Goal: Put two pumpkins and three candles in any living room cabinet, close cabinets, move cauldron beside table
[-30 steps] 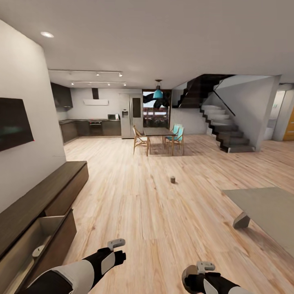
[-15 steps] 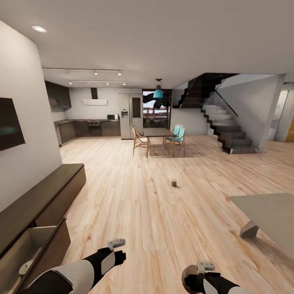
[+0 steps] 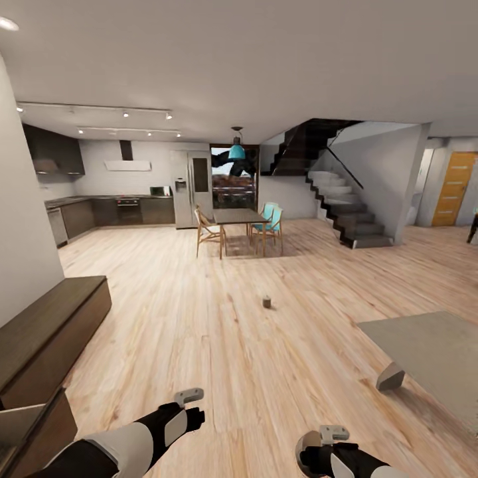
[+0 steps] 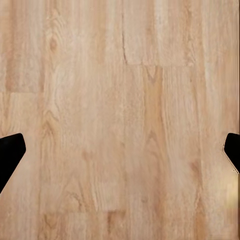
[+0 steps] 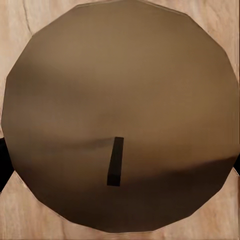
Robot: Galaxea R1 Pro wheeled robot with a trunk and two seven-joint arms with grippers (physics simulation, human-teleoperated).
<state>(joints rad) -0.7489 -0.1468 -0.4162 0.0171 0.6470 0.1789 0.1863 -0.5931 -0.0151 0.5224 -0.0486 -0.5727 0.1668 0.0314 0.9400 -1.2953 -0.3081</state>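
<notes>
wood floor [image 3: 219,345], right hand [image 5: 120,150] clamped on a candle [image 5: 120,115], left hand [image 4: 120,155] apart, cabinet [image 3: 46,332] cut off

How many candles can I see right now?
2. One candle stands on the floor ahead, short of the dining table; another is between the right gripper's fingers. Others may be out of sight.

Pale streaky wood floor [image 3: 219,345], dark-brown cabinet [image 3: 46,332], grey table [image 3: 431,345], brown-grey candle [image 5: 120,115] with black wick.
</notes>
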